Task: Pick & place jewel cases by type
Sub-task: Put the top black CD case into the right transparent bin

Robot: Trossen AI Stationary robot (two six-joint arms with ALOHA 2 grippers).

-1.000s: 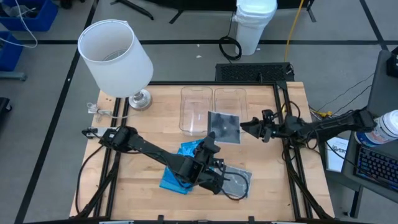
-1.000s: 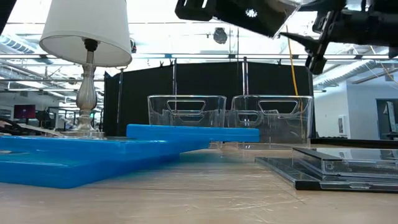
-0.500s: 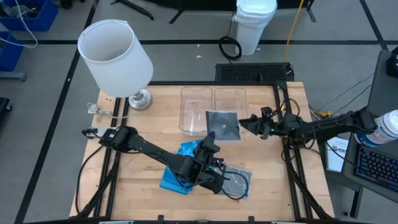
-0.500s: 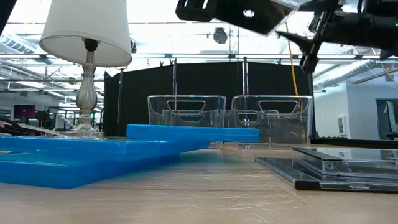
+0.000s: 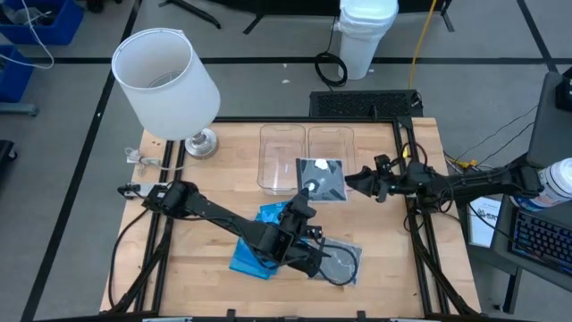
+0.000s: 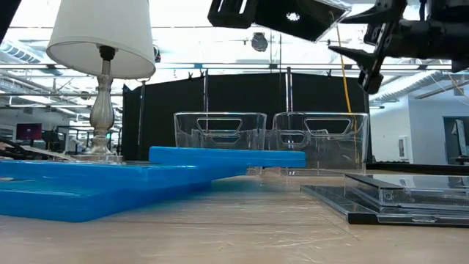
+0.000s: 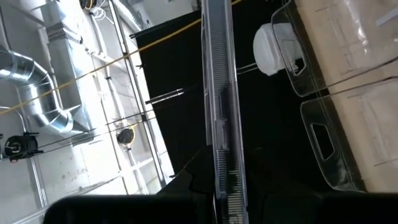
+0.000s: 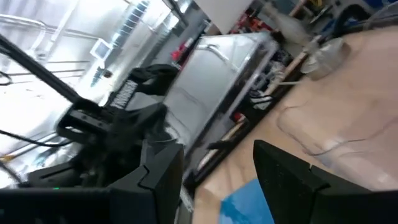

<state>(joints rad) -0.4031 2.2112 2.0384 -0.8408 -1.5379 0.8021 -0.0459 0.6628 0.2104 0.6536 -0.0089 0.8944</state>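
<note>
My left gripper (image 5: 302,204) is shut on a dark transparent jewel case (image 5: 320,179), which is up in the air over the near ends of two clear bins (image 5: 307,143). In the low view the case (image 6: 293,15) is high and tilted. My right gripper (image 5: 350,182) is open and hovers level just off the case's right edge; I see no contact. Blue jewel cases (image 5: 255,246) lie overlapping on the table under the left arm. Dark cases (image 5: 344,259) lie stacked flat beside them. My left gripper pinches the dark jewel case between its two fingers at the edge (image 7: 221,186) that faces the near-left side of the table. The case shows edge-on in the wrist view. The fingers slant up from the near left. The case is lifted clear and tilted.
A lamp with a white shade (image 5: 165,85) stands at the table's far left corner, its base (image 5: 201,141) beside the left bin. The blue pile (image 6: 110,187) and dark pile (image 6: 396,194) fill the near middle. Bare wood lies at the near left and the right (image 5: 393,241).
My right gripper has edged toward the held case and drawn back a little toward the table's right, still open. The case has stayed aloft in the left gripper and has tipped slightly, so that its face now catches a glare.
</note>
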